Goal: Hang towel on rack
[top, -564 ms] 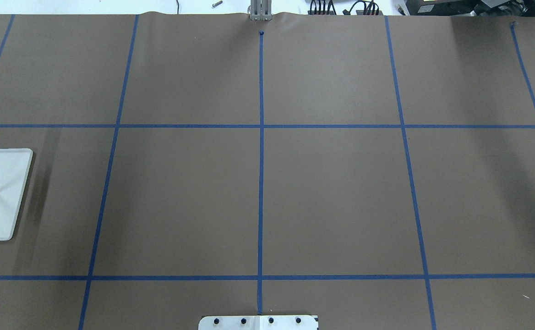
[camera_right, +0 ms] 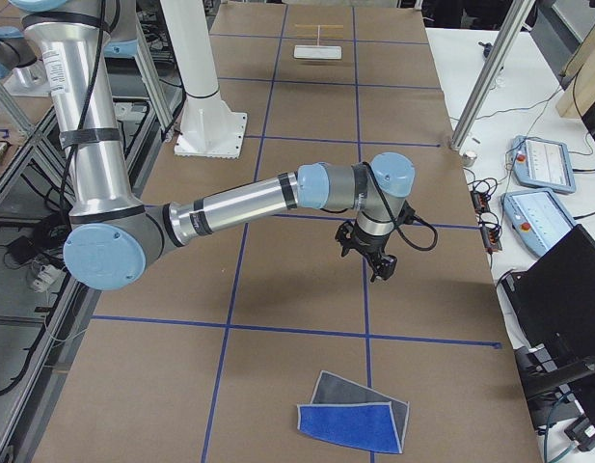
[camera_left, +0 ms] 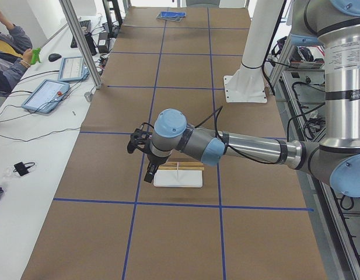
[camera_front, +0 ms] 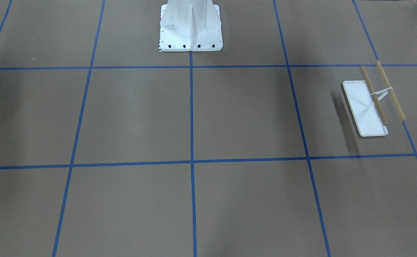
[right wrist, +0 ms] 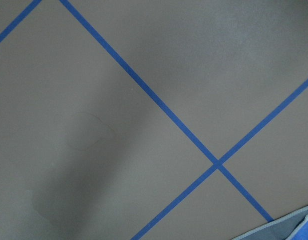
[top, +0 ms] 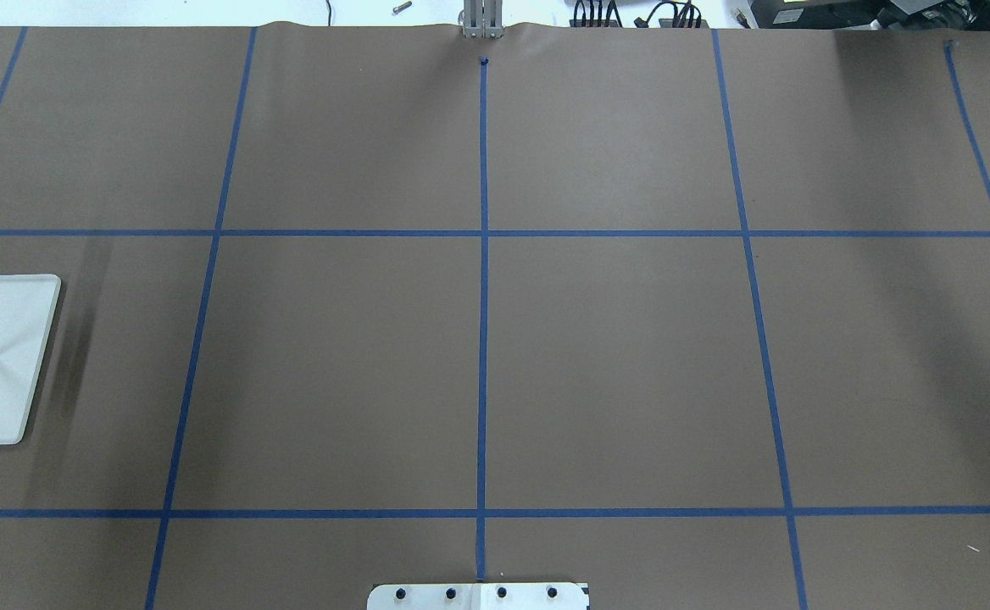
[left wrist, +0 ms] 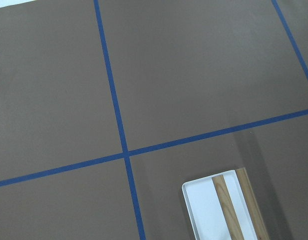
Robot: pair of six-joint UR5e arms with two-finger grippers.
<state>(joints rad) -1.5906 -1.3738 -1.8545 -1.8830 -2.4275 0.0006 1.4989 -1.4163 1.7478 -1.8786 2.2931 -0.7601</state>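
While both arms hang over the desk [top: 614,364], the towel [camera_right: 353,417] lies partly folded at its right end, apart from the right tool [camera_right: 382,272]. The rack [camera_left: 178,175] stands at the left end, near the left tool [camera_left: 150,172]. Both tools are open and empty.

obstacle: pedestal [camera_front: 190,25] at robot-side edge | passage: bare mat [top: 614,364] between towel [camera_right: 353,415] and rack [camera_front: 371,103]

Bright, even light covers the matte desk [camera_front: 230,117]. A soft, blurred shadow lies just beside the rack [camera_front: 363,110]. Focus is sharp.
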